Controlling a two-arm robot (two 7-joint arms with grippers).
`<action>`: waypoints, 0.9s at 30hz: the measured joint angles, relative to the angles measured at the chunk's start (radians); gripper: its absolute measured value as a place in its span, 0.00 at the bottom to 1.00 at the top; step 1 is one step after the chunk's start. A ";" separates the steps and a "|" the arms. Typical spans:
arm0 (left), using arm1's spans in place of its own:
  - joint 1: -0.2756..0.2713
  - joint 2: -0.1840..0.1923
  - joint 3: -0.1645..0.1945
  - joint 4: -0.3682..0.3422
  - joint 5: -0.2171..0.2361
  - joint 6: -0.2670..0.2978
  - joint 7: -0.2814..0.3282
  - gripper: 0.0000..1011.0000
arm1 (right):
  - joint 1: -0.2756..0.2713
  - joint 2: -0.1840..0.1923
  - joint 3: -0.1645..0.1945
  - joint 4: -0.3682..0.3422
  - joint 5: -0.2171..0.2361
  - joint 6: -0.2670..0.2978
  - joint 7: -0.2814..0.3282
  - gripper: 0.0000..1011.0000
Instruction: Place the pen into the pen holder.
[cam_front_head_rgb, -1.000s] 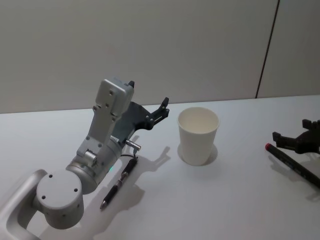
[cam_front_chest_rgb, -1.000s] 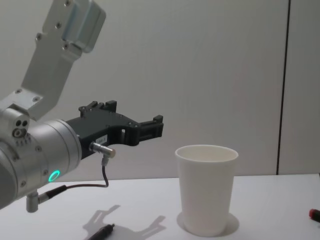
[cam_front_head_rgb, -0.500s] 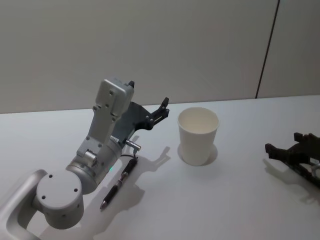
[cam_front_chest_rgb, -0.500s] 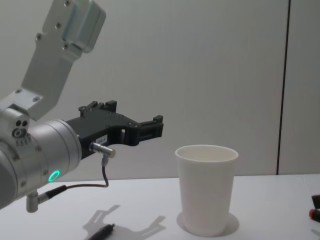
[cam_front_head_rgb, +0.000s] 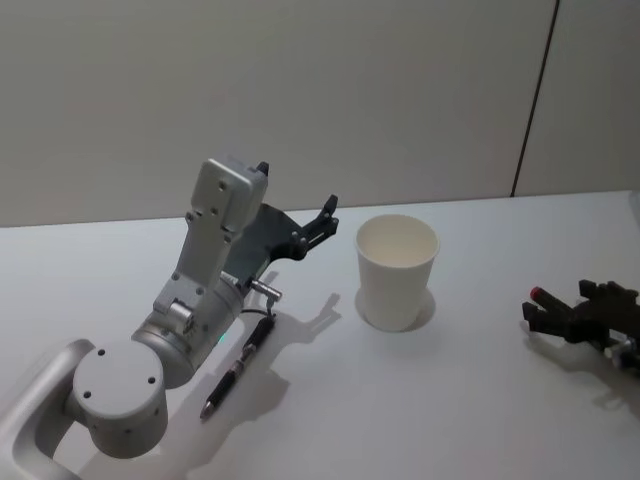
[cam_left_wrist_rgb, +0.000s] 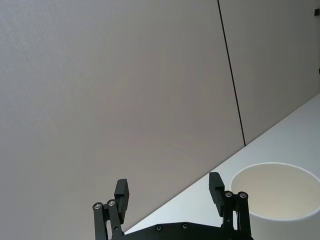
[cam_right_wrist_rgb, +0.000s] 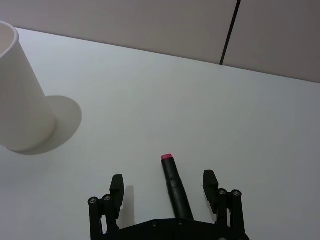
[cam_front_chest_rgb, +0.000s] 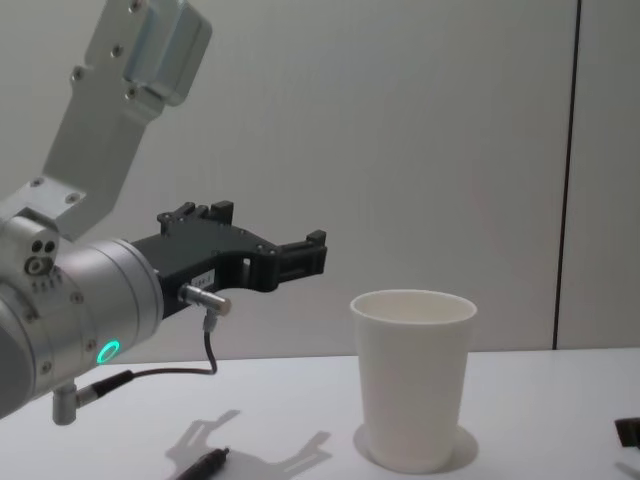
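The pen holder, a plain white paper cup (cam_front_head_rgb: 397, 270) (cam_front_chest_rgb: 412, 375) (cam_right_wrist_rgb: 22, 100) (cam_left_wrist_rgb: 272, 192), stands upright mid-table. To its right lies a dark pen with a red tip (cam_right_wrist_rgb: 172, 182) (cam_front_head_rgb: 537, 292). My right gripper (cam_right_wrist_rgb: 163, 180) (cam_front_head_rgb: 556, 303) is open and low over it, one finger on each side and only the tip poking out ahead. My left gripper (cam_front_head_rgb: 325, 215) (cam_front_chest_rgb: 300, 258) (cam_left_wrist_rgb: 169, 189) hangs open and empty in the air left of the cup.
A second black pen (cam_front_head_rgb: 238, 368) (cam_front_chest_rgb: 205, 463) lies on the white table (cam_front_head_rgb: 420, 400) below the left arm. A plain wall runs behind the table's far edge. There is free tabletop between the cup and the right gripper.
My right gripper has moved down and nearer over the red-tipped pen, covering its barrel so only the tip shows. The left arm, cup and black pen have not moved.
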 joint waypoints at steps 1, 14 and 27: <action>0.000 0.000 0.000 0.000 0.000 0.000 0.000 0.99 | 0.000 -0.001 -0.001 0.001 0.000 -0.001 0.000 0.99; 0.000 0.000 0.000 0.000 0.000 0.000 0.000 0.99 | 0.001 -0.017 -0.008 0.027 0.014 -0.007 -0.017 0.99; 0.000 0.000 0.000 0.000 0.000 0.000 0.000 0.99 | 0.004 -0.027 -0.009 0.042 0.033 -0.002 -0.033 0.92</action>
